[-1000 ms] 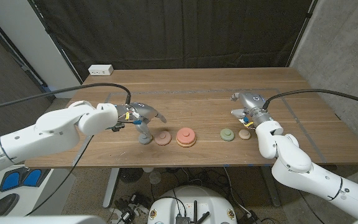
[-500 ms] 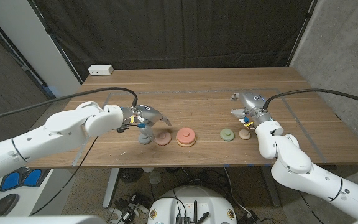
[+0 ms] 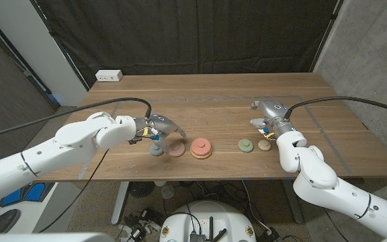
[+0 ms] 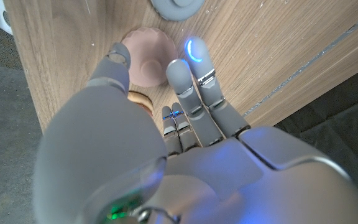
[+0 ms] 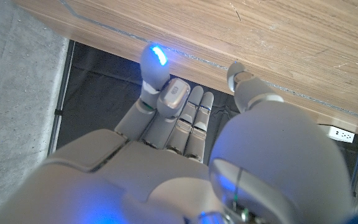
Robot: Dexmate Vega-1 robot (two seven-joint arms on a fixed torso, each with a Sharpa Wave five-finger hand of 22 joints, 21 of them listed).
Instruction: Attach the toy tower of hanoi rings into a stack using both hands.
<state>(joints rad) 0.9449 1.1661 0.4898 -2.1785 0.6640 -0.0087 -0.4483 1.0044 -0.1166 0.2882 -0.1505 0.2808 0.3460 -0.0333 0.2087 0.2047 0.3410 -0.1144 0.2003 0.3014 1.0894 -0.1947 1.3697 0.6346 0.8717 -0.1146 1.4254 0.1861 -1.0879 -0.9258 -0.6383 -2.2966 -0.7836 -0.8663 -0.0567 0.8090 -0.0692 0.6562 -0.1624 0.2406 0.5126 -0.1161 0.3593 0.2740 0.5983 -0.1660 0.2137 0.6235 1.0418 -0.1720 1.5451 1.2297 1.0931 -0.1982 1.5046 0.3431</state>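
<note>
Rings lie in row, lower centre of head view, on tabletop (image 3: 220, 101): grey ring (image 3: 156, 149), pink ring (image 3: 176, 149), orange-and-pink stack (image 3: 201, 148), green ring (image 3: 246, 144), tan ring (image 3: 265, 144).

Left hand (image 3: 161, 127) over pink ring, fingers spread, holding nothing.

Right hand (image 3: 269, 112) raised beyond tan ring, fingers apart, empty.

Rings likely light, stiff, smooth; pinch by rim.

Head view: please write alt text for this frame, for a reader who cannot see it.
Two white robot arms reach over a wooden table where toy rings lie in a row near the front edge. The left hand hovers with fingers spread above a pink ring, between a grey ring and an orange-and-pink stack; the right hand waits beyond a green ring and a tan ring.
</note>
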